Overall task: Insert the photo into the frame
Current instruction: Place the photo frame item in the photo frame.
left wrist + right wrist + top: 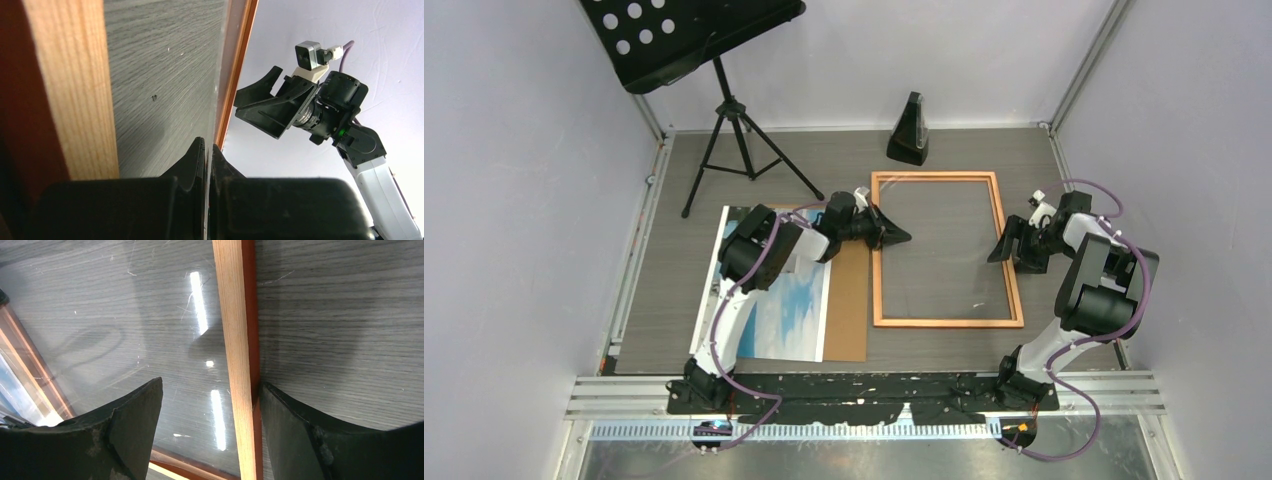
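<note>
While the photo (779, 310) lies flat at the table's (944, 165) near left, on a brown board (849, 310) and partly under the left arm (749, 260), the frame (949, 322) lies just to its right, glass in. At the frame's left rail the left claw (894, 238), fingers pressed together, points in over the glass. Across from it the right claw (1006, 243), fingers apart, straddles the right rail: one finger over the glass, the other against the rail's outer edge. Farther back stand a metronome (909, 132) and a music stand (694, 35)
</note>
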You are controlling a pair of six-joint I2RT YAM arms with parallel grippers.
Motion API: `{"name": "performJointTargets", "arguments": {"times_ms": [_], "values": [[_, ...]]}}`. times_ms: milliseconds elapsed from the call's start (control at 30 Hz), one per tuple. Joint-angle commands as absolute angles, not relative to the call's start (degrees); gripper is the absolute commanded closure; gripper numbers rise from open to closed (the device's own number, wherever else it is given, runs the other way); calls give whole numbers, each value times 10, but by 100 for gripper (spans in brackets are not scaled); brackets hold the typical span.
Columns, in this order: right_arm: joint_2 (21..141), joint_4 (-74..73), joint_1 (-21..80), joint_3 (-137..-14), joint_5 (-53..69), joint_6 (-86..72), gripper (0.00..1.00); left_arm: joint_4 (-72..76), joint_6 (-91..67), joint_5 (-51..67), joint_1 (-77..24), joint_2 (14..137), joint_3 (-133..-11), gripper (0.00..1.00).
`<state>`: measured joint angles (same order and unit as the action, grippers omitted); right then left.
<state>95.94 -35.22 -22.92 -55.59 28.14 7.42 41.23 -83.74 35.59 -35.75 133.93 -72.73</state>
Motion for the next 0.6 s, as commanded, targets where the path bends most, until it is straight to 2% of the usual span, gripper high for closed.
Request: {"name": "performJointTargets", "arguments": {"times_ms": [0, 200, 567], "values": [[964, -349, -222, -564, 290, 80, 23, 334, -827, 357, -378, 1332, -710, 100], [962, -350, -221, -564, 288, 80, 23, 302, -813, 360, -378, 1331, -718, 100], [955, -353, -221, -566, 282, 82, 23, 275, -803, 373, -380, 1342, -741, 93]]}}
